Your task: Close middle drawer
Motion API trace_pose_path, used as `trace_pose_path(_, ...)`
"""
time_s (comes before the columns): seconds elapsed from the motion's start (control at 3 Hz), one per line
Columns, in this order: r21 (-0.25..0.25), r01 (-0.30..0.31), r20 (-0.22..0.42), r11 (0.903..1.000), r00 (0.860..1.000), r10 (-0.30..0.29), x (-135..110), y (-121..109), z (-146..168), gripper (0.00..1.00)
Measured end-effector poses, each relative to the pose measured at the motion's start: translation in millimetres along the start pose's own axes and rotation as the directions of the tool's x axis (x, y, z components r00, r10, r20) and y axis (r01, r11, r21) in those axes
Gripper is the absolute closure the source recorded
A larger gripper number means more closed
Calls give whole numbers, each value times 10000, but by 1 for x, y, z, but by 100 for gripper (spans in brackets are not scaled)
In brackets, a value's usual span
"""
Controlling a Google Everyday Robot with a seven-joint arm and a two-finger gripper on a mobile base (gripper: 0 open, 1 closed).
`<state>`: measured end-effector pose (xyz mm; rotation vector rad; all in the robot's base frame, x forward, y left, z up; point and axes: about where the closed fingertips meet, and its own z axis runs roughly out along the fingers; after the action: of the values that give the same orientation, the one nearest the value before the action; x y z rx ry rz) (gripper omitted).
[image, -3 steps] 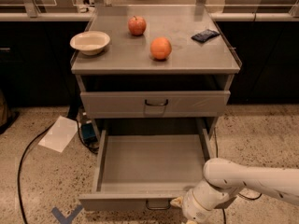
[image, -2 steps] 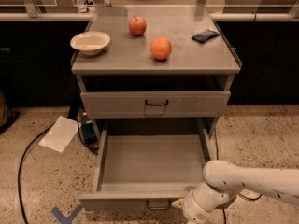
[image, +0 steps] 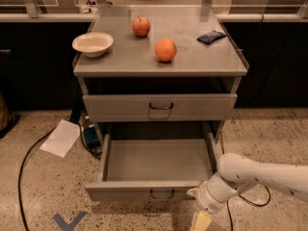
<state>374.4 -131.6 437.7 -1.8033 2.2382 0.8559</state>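
Note:
The middle drawer [image: 154, 160] is pulled out of the grey cabinet, showing its plain grey tray. Its low front panel [image: 120, 192] has a small dark loop handle [image: 162, 194] at the centre. My gripper [image: 201, 214] is at the end of the white arm [image: 260, 173], low at the bottom right. It is right at the right end of the drawer's front panel; I cannot tell whether it touches. The drawer above, with the taller front panel [image: 159, 107], is shut.
The cabinet top [image: 202, 61] bears a white bowl [image: 93, 44], an apple [image: 141, 26], an orange [image: 165, 50] and a dark blue packet [image: 211, 36]. A sheet of paper [image: 61, 137] and black cables [image: 29, 158] lie on the floor at the left. Dark counters stand behind.
The arm has moved a little toward the cabinet, and the middle drawer's front panel has slid in a little with it.

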Motion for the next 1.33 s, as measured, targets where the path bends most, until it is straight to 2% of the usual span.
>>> trace_pose_path(0.33,-3,0,-1,10000,10000,0,0,0,0,0)
trace_pose_path(0.67,-255,-3,-75,9997,10000,1,0,0,10,0)
trace_pose_path(1.0,-554,165,-59,9983,9998,-168,-4,-14,22,0)
trace_pose_path(1.33,-354,279,38,9990,9996,-278,-9,-39,21,0)
